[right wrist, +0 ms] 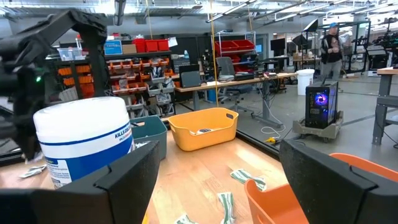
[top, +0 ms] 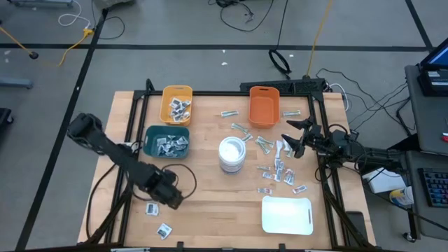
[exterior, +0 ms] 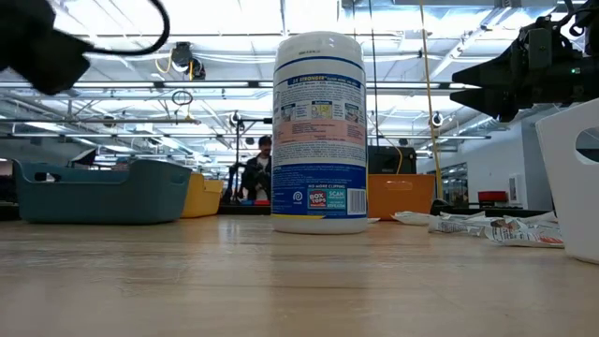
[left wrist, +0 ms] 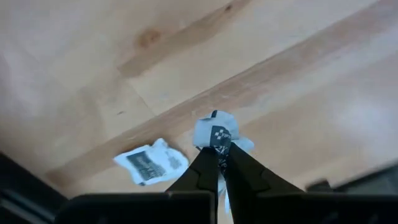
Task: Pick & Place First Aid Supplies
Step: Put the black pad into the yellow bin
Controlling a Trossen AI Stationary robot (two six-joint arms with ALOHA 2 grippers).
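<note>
Left arm reaches down over the bench (top: 210, 210) near its front-left corner; the left end effector (left wrist: 219, 163) is closed, its fingers pinching a crumpled white packet (left wrist: 214, 134) just above the wood. A second packet (left wrist: 149, 162) lies just beside it. Right end effector (top: 292, 140) hovers with fingers spread wide, empty, above the scattered packets (top: 280, 171) right of the white canister (top: 232, 154). Print on the pinched packet is illegible; the fingers hide its lower part.
</note>
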